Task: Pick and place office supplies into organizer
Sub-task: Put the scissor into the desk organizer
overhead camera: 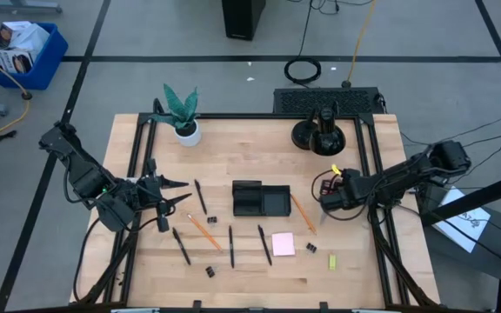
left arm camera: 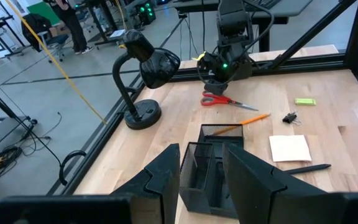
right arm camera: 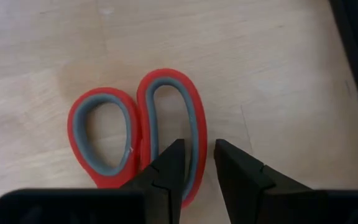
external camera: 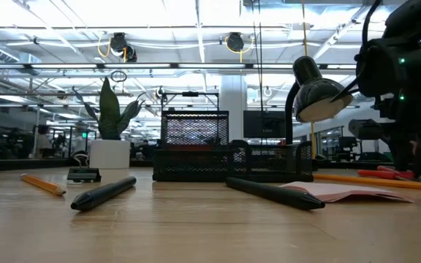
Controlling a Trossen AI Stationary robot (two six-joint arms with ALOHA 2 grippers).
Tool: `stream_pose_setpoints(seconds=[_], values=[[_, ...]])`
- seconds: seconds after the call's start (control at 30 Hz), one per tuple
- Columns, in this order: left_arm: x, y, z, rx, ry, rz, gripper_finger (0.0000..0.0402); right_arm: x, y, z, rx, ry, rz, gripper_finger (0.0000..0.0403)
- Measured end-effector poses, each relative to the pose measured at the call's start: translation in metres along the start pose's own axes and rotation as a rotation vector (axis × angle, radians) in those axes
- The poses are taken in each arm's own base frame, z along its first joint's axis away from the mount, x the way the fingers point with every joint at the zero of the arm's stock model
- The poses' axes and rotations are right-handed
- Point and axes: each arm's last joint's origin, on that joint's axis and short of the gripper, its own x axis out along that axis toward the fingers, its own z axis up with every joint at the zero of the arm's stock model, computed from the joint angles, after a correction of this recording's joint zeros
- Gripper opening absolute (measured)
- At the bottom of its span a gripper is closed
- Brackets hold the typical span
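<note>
From above, the wooden table (overhead camera: 259,278) fills the middle of the frame, with the black organizer (overhead camera: 261,200) near its centre. The left gripper (overhead camera: 177,193) sits at centre-left, hovering above the wood with its fingers parted and nothing between them. The right gripper (overhead camera: 326,193) is at centre-right, pointing down over the red-handled scissors (overhead camera: 324,183), which lie just right of the organizer. An orange pencil (overhead camera: 302,212) lies slanted between the organizer and that gripper. Below the organizer, black pens (overhead camera: 264,244), another orange pencil (overhead camera: 204,230), a pink sticky-note pad (overhead camera: 283,244), small binder clips (overhead camera: 210,271) and a yellow-green piece (overhead camera: 332,262) are scattered across the lower part of the table. A potted plant (overhead camera: 182,113) stands at upper left and a black desk lamp (overhead camera: 318,132) at upper right. In the low view the organizer (external camera: 225,155) stands mid-frame, a pen (external camera: 104,193) lies at lower left and the sticky pad (external camera: 346,192) at lower right. The left wrist view shows its own open fingers (left arm camera: 166,177) at the bottom, the organizer (left arm camera: 213,163) just ahead, and the scissors (left arm camera: 224,100) beyond under the other arm. In the right wrist view the fingers (right arm camera: 169,167) are spread a little around one side of the larger scissor handle loop (right arm camera: 166,127); whether they press on it cannot be told.
</note>
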Motion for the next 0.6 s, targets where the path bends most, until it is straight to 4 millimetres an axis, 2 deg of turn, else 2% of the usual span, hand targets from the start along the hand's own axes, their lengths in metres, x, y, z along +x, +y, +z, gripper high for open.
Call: stream_pose_setpoints(seconds=[0.6], values=[[0.0000,0.0000,0.0000,0.000,0.000,0.001,0.0127,0.0047,-0.0040,-0.0001,0.021,0.001,-0.003,0.0086]])
